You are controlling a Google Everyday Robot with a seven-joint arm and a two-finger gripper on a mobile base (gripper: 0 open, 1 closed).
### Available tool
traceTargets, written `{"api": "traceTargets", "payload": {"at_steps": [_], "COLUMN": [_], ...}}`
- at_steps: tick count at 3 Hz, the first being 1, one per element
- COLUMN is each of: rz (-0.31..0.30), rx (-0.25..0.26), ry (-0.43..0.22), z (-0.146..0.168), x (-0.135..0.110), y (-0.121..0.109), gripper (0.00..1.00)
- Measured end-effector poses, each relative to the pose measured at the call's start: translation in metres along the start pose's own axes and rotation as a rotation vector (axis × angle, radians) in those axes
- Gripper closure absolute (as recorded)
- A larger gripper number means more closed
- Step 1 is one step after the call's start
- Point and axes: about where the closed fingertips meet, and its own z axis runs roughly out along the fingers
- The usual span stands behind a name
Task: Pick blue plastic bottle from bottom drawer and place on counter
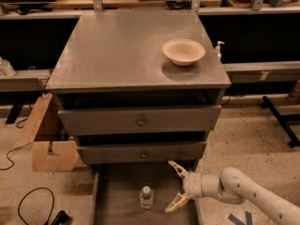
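The blue plastic bottle (146, 197) stands upright on the floor of the pulled-out bottom drawer (117, 196); it is small and clear with a white cap. My gripper (174, 186) is open, its cream fingers spread wide, low over the drawer just right of the bottle and apart from it. The white arm comes in from the lower right. The counter (122, 46) is the flat grey cabinet top above.
A cream bowl (183, 51) sits on the counter's right side. A small white pump dispenser (218, 49) stands by the counter's right edge. Two knobbed drawers (140, 122) are above the bottom one. Cardboard (49, 149) and a cable (33, 205) lie left.
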Motion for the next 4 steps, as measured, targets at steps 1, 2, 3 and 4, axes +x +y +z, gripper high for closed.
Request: {"api": "traceTargets", "payload": {"at_steps": [1,2,3,4], "rz": [0.001,0.023,0.027,0.039], "rx": [-0.001,-0.019,-0.068,-0.088], "ry": [-0.002,-0.039,-0.118,-0.189], "z": [0.002,0.034,0.086,0.122], "x": [0.001,0.021,0.055,0.091], "y": [0.000,0.001,0.007,0.010], "gripper": [0.00,0.00,0.00,0.00]}}
